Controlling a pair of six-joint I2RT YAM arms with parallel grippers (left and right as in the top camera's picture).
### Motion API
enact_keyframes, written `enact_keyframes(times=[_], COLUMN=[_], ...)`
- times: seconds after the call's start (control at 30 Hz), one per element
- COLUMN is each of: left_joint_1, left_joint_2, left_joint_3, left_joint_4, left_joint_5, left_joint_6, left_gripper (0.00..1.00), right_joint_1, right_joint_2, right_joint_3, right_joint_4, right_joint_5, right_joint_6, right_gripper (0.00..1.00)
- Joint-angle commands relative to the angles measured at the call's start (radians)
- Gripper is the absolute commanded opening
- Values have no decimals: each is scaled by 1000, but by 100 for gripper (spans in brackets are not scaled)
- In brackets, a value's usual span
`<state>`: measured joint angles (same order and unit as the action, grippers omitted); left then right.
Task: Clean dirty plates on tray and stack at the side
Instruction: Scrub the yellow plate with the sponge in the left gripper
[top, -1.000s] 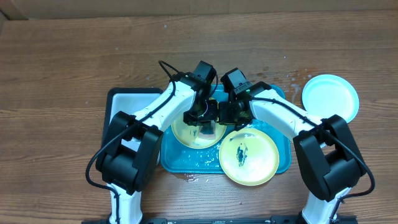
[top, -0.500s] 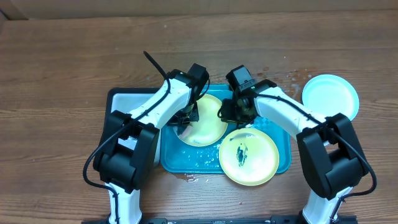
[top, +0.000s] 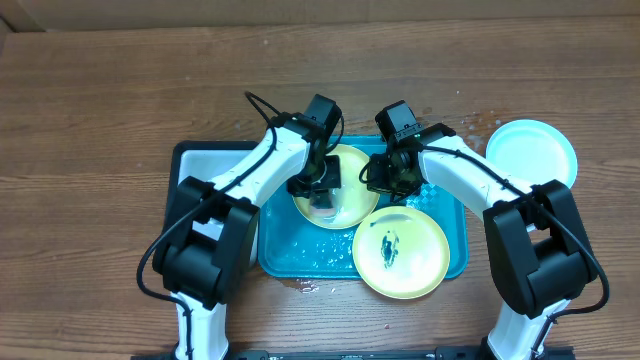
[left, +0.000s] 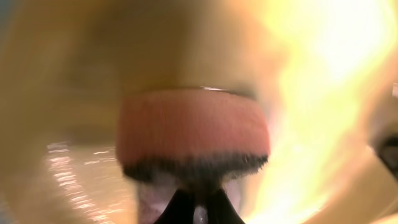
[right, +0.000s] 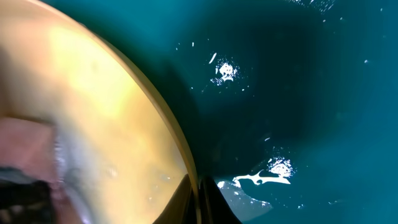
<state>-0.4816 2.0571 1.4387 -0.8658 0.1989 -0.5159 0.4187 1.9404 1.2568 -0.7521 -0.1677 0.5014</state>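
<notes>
In the middle of the overhead view, the left gripper (left: 196, 210) clamps a pink sponge (left: 193, 134) against a yellow-green plate (top: 350, 203) over the teal tray (top: 300, 252). The right gripper (right: 200, 198) pinches that plate's right rim. A smeared plate (top: 400, 250) lies at lower right, and a light blue plate (top: 531, 155) lies at upper right.

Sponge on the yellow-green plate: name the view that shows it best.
Left wrist: the pink sponge with its dark lower layer sits large mid-frame. Overhead mostly hides it under the left pincer; right wrist shows only a blurred pink edge.
</notes>
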Motion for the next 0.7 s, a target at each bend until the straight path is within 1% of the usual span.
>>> enact_keyframes(times=[0.0, 0.1, 0.27, 0.3, 0.4, 0.53, 0.63, 0.67], left_joint_1=[-19, -19, -12, -9, 8, 41, 67, 81], left_joint_2=[96, 149, 179, 179, 179, 179, 179, 179], left_joint_3=[-5, -5, -5, -4, -4, -4, -4, -4], left_joint_4=[19, 61, 134, 153, 212, 278, 296, 292], left_joint_5=[235, 348, 397, 397, 389, 333, 272, 226], left_joint_6=[24, 45, 34, 17, -46, -110, -142, -147], left_gripper=[4, 4, 4, 4, 4, 4, 4, 4], right_joint_1=[-2, -2, -2, -2, -2, -2, -2, -2], right_joint_2=[-6, -6, -6, -6, -6, -6, -6, -6], right_joint_3=[21, 21, 21, 21, 21, 21, 21, 21], right_joint_4=[9, 5, -11, -13, -20, -34, -47, -51], right_joint_5=[-6, -10, -9, -9, -9, -9, -9, -9], right_joint_6=[23, 23, 23, 23, 23, 23, 23, 23], right_gripper=[4, 4, 4, 4, 4, 4, 4, 4])
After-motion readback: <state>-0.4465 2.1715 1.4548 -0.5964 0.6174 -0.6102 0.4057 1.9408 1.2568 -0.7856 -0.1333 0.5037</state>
